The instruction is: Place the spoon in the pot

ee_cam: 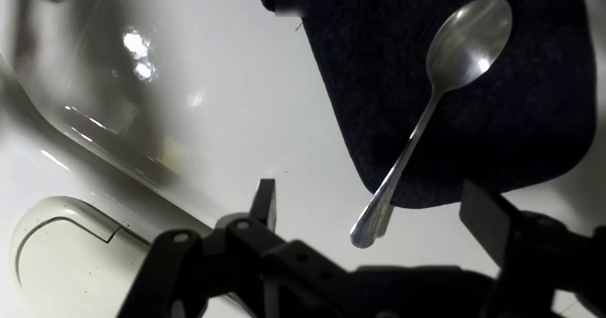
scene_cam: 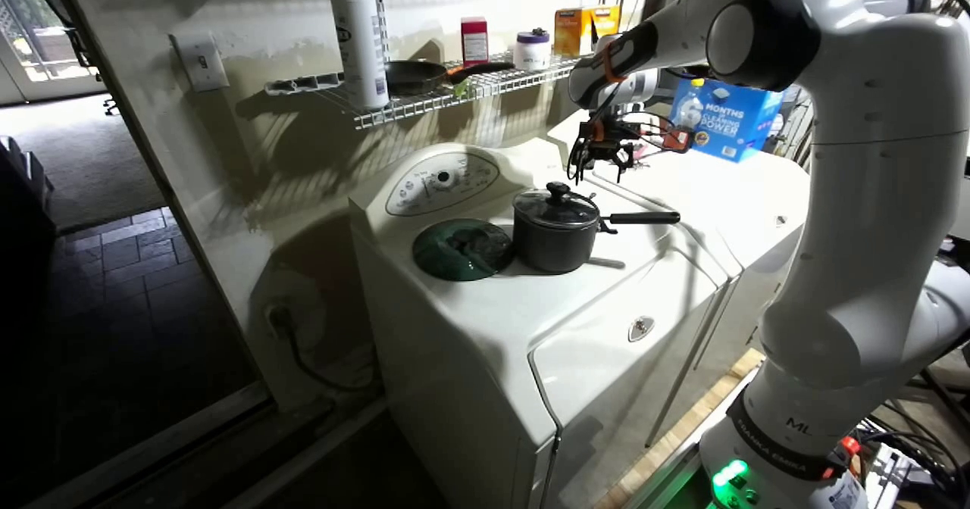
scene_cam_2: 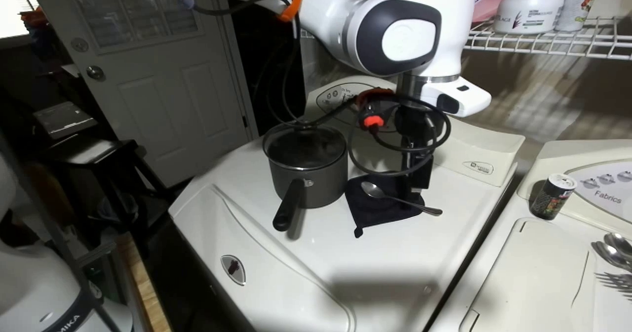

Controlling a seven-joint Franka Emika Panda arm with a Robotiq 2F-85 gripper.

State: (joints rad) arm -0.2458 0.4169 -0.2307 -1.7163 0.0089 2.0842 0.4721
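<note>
pincer [ee_cam: 371, 209] spread wide, jaws far apart and nothing caught between them: that is how i hang above the spoon [ee_cam: 421, 124]. in my wrist view the end of its handle shows in the gap, one jaw to either side, though how high i am above it i cannot tell. the spoon lies loose and slantwise, its bowl and most of its handle on a dark cloth [ee_cam: 516, 138], the tail of the handle reaching past the hem over the white appliance [scene_cam_2: 385, 253].

i take the step in hand to be lining up for the grasp, early in the job. next, i judge, i need to sink until the tips come level with the handle, a little in from its end, and pinch; a hold on only its very end would likely let that thin metal swivel.

just beside the cloth stands the pot [scene_cam_2: 323, 186], upright, with a glass lid [scene_cam_2: 306, 146] sitting on it. nothing goes in past that lid, so i reckon it must come off, best before i pick anything up, since i have only the one pincer.
</note>
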